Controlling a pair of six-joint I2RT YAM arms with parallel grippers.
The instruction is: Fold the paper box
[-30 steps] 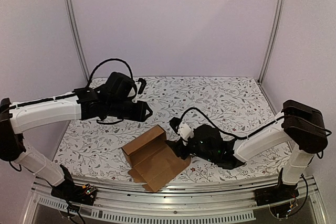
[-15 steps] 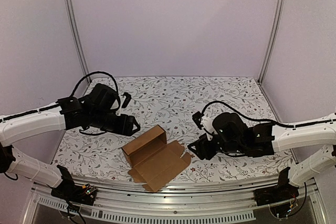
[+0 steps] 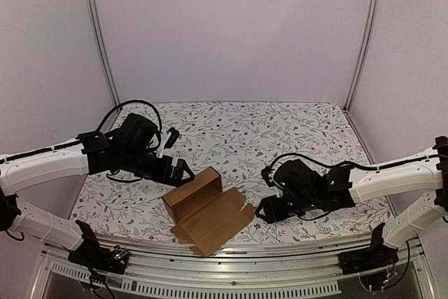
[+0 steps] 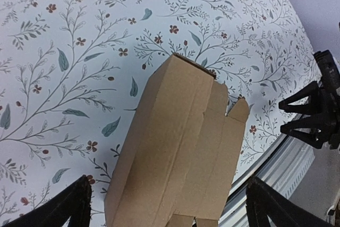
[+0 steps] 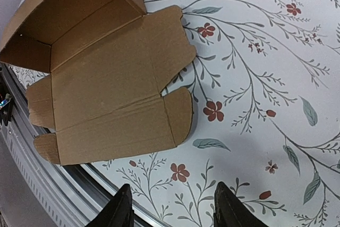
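The paper box [image 3: 206,209] is plain brown cardboard, lying partly folded near the table's front edge. Its far-left part stands up as a trough, and its wide panel with small flaps lies flat toward the front. My left gripper [image 3: 183,171] hovers just behind the box's raised end, open and touching nothing. In the left wrist view the box [image 4: 180,147] lies below the widely spread left gripper [image 4: 171,206]. My right gripper [image 3: 264,211] sits to the right of the box, apart from it. In the right wrist view the box [image 5: 106,78] lies ahead of the open, empty right gripper [image 5: 172,206].
A floral cloth [image 3: 280,131] covers the table. A metal rail [image 3: 231,257] runs along the near edge, just in front of the box. Upright frame posts [image 3: 98,40] stand at the back corners against plain walls.
The left arm has dropped and swung in behind the box, its jaws spreading wide. The right arm has pulled away from the box's right side. The box has stayed in place.
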